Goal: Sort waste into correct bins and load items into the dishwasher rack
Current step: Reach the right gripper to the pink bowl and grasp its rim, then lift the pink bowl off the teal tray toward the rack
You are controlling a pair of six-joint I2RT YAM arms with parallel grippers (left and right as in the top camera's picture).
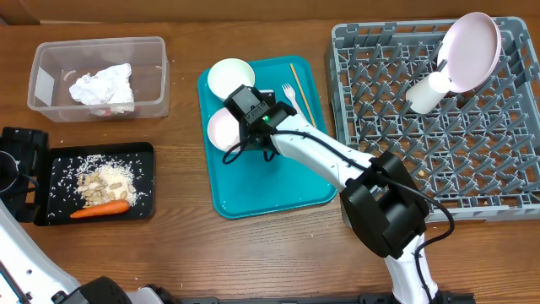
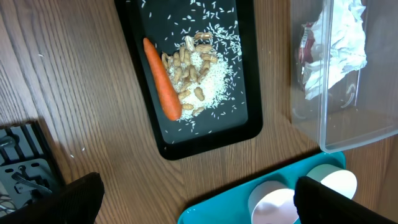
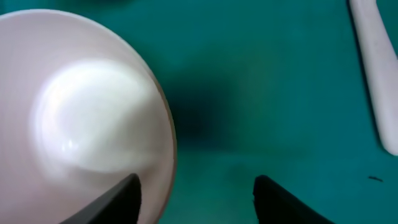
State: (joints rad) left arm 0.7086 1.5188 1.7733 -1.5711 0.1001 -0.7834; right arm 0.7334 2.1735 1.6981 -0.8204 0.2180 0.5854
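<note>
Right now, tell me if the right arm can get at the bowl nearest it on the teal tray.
Probably yes: the right tool hangs open directly over the bowl, seemingly straddling its rim, and nothing lies in between.

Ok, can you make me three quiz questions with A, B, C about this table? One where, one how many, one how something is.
1. Where is the orange carrot?
A) clear plastic tub
B) shallow black rectangular tray
C) grey rack

2. How many small white bowls sit on the teal serving tray?
A) one
B) two
C) four

3. How is the right gripper?
A) shut tight
B) holding the carrot
C) open

Answers: 1 B, it lies along that tray's edge. 2 B, two sit side by side. 3 C, its fingers stand apart, one each side of a bowl's rim.
</note>
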